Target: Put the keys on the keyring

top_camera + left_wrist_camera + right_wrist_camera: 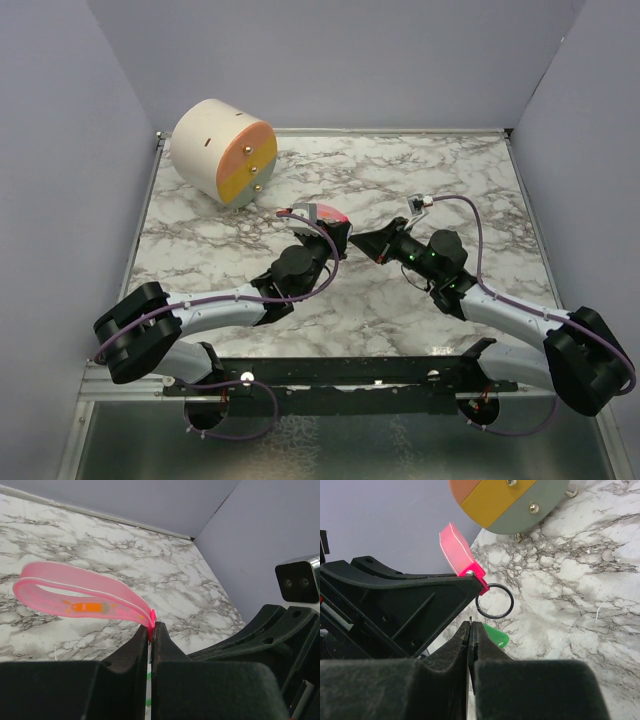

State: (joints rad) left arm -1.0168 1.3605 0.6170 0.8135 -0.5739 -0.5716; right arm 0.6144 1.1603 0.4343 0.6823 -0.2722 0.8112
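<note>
My left gripper [151, 626] is shut on the red end of a pink translucent strap loop [80, 592], held above the table's middle [322, 213]. In the right wrist view a black keyring [494, 617] hangs from that red end beside the left fingers [420, 595]. My right gripper [471, 625] is shut on a thin flat piece seen edge-on; only its tip shows just below the ring, and its colour is unclear. The green key [497, 636] is up at my right gripper's tips, under the ring. The two grippers [350, 243] meet tip to tip.
A big cream cylinder with an orange, yellow and grey-green face [215, 145] lies at the back left, also visible in the right wrist view [505, 500]. Grey walls enclose the marble table [450, 180] on three sides. The right arm's camera [300, 580] is close to the left gripper.
</note>
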